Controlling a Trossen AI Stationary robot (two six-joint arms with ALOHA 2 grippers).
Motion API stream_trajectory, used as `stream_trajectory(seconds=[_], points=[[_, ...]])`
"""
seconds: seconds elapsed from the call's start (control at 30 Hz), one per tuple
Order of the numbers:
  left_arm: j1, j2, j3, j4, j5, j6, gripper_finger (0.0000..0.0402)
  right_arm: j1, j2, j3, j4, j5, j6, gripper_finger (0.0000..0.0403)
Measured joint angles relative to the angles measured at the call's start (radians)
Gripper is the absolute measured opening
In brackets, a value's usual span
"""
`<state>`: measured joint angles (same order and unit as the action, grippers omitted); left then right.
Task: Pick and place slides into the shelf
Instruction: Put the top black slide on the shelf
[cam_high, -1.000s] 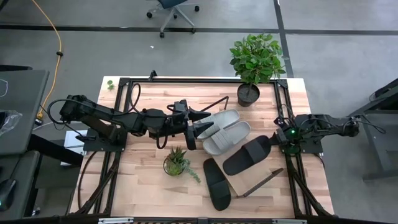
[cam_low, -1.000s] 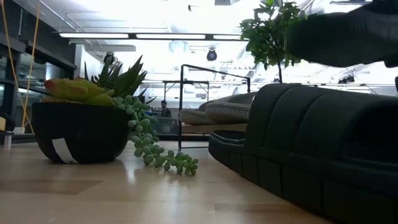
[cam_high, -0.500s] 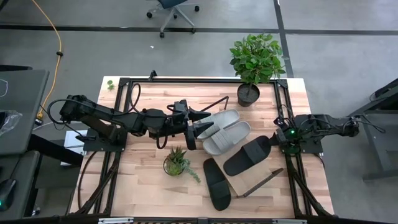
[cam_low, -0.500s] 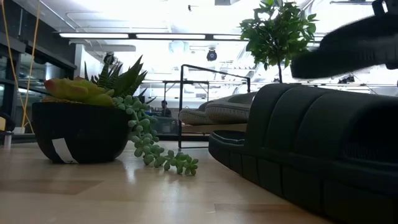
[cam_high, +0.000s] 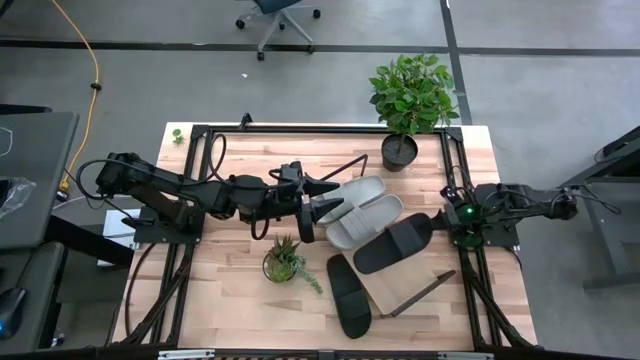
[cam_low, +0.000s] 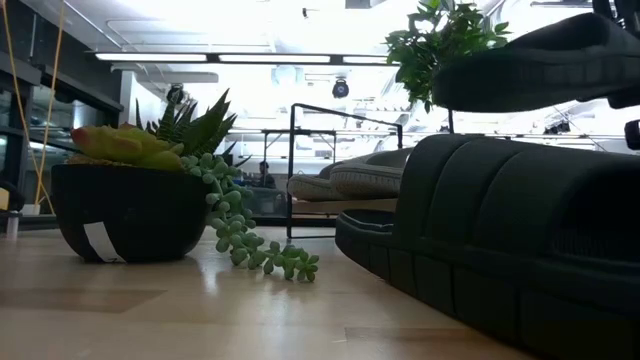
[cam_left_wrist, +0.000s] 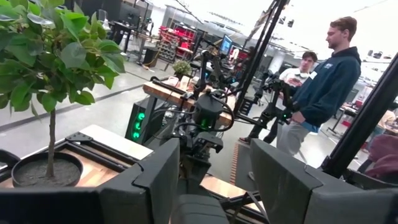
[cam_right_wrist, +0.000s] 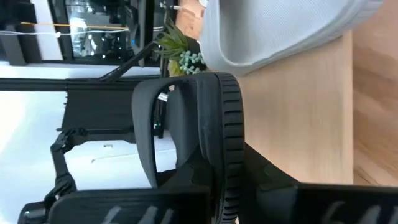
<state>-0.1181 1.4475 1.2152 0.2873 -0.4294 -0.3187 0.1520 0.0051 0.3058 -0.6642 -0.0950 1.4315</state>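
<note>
Black rubber fills the view ahead of my right end effector (cam_high: 447, 222), which is clenched on the toe end of a black slide (cam_high: 395, 243); over the last second that slide has swung from a diagonal lie toward the pair of grey slides, so its heel now sits just beside the nearer grey slide (cam_high: 364, 220). In the low view the same slide (cam_low: 530, 70) has levelled, hanging clear above the second black slide (cam_low: 480, 240) on the table (cam_high: 240, 280), so I judge this to be the carry phase, with the placing not yet done. My left end effector (cam_high: 308, 204) has not moved in that time: its fingers stand spread in the air, high above the table. Both grey slides lie side by side near the potted tree (cam_high: 410, 105), apparently on the slanted shelf, though I cannot make out its board under them; a pale slanted board (cam_high: 405, 290) with a dark edge shows beside the second black slide. The small succulent (cam_high: 285, 262) stands well clear of my path. What the swing means, I think, is that the held slide is lining up alongside the grey pair, leaving one black slide to fetch afterwards.
</note>
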Motion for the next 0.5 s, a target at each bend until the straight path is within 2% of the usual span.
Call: stream_trajectory(seconds=[0.3,0.5], points=[[0.000,0.000,0.000,0.001,0.006,-0.008,0.0184,0.004,0.000,-0.093,0.184,0.002,0.001,0.0005],[0.000,0.000,0.000,0.001,0.030,-0.027,0.0184,0.056,0.000,-0.106,0.175,-0.005,0.017,0.0005]])
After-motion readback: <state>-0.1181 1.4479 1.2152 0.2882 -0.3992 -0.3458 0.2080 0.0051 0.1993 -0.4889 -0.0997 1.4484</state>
